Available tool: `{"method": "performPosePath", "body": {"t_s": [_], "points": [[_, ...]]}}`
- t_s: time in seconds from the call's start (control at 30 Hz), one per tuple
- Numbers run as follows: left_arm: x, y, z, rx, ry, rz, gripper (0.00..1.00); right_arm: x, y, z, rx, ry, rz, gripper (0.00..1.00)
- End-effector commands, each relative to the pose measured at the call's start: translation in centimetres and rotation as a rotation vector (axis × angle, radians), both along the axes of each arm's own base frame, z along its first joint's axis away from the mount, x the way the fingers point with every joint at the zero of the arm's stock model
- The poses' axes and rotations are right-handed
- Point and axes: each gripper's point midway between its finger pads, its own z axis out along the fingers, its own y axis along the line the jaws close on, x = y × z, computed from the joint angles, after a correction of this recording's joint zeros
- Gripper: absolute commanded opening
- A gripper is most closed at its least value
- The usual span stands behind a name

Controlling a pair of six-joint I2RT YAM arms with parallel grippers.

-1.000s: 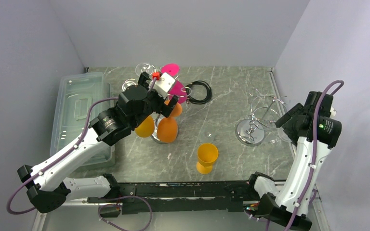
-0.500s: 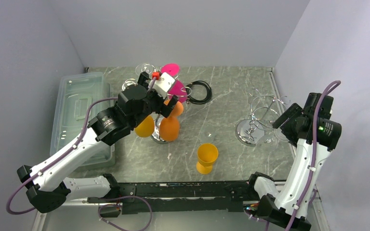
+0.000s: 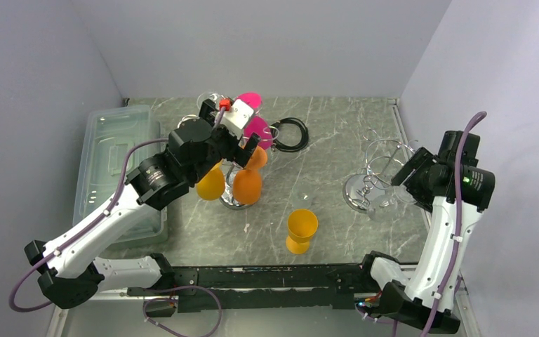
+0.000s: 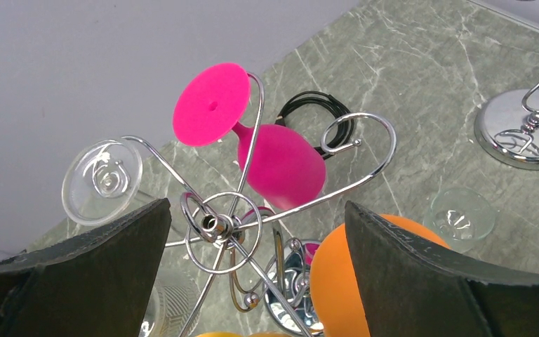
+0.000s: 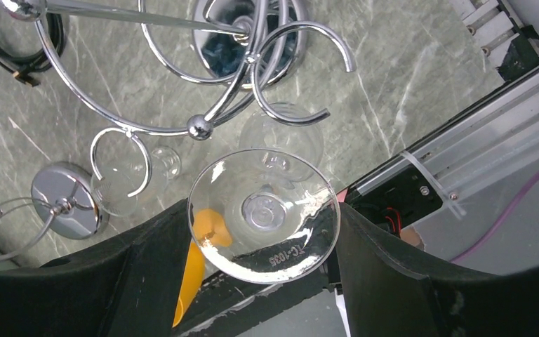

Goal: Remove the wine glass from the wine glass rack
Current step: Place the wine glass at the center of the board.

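Observation:
The wine glass rack (image 5: 200,127) is a chrome stand with long curled arms and a mirror base (image 3: 365,191), at the right of the table. My right gripper (image 5: 263,210) is just beside it and is shut on a clear wine glass (image 5: 281,232). The glass's round foot fills the gap between the fingers, and its bowl points away, just below the curled arm ends and apart from them. My left gripper (image 4: 256,210) is open and empty. It hovers over the hub of a second chrome rack (image 4: 214,225), which carries pink and orange glasses.
A pink glass (image 4: 281,165), orange glasses (image 3: 247,186) and a clear glass (image 4: 102,179) hang on the left rack. A yellow cup (image 3: 302,228) stands in front. A clear glass (image 4: 460,214), a black cable coil (image 3: 291,133) and a clear bin (image 3: 116,161) are nearby. A smaller chrome base (image 5: 63,203) shows too.
My right gripper has hardly moved with the clear glass, still beside the rack's arms. My left gripper has edged up over the left rack.

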Motion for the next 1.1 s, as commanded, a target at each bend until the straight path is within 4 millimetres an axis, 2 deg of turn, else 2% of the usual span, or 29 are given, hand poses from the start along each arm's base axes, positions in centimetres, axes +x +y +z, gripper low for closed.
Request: {"method": "performPosePath", "body": {"t_s": [0.0, 0.3, 0.57, 0.9, 1.07], "points": [[0.2, 0.2, 2.4, -0.042, -0.039, 0.022, 0.99, 0.8, 0.5, 0.5, -0.001, -0.022, 0.053, 0.15], [0.2, -0.3, 3.2, -0.069, -0.040, 0.011, 0.99, 2.0, 1.9, 1.1, 0.016, -0.030, 0.122, 0.15], [0.0, -1.7, 4.6, -0.121, -0.036, -0.045, 0.99, 3.0, 4.3, 0.9, 0.017, -0.008, 0.186, 0.15], [-1.7, -5.8, 7.8, -0.277, -0.055, -0.250, 0.99, 4.3, 7.9, 1.6, 0.061, -0.017, 0.280, 0.14], [-2.1, -8.1, 8.3, -0.327, -0.058, -0.347, 0.99, 5.3, 9.1, 2.3, 0.065, -0.024, 0.319, 0.14]]}}
